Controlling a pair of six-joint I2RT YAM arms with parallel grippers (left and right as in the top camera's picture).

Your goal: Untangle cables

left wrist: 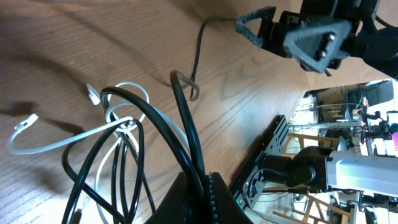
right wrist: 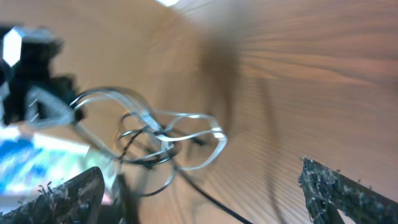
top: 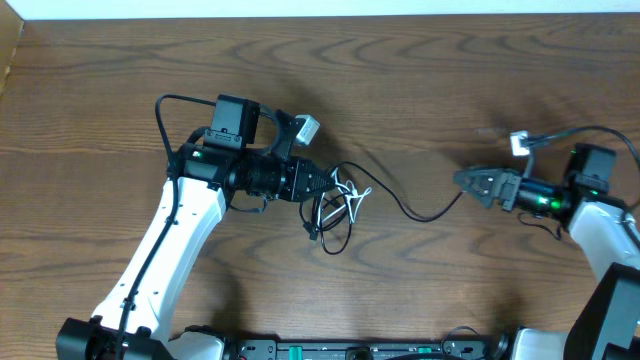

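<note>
Overhead, wood-grain table point(top: 420, 90), tangled cables point(top: 345, 197)

The table point(top: 420, 90) is dark brown wood with long wavy grain, and it fills nearly all of the overhead view. A narrow white strip point(top: 330, 7) runs along its far edge, and a pale tan surface point(top: 8, 50) shows past the far left corner. Soft, blurred shadows lie on the wood under even light. In the left wrist view, a bright, cluttered room point(left wrist: 348, 115) opens beyond the table's edge, with pale wooden furniture frames point(left wrist: 311, 140) too small to name.
</note>
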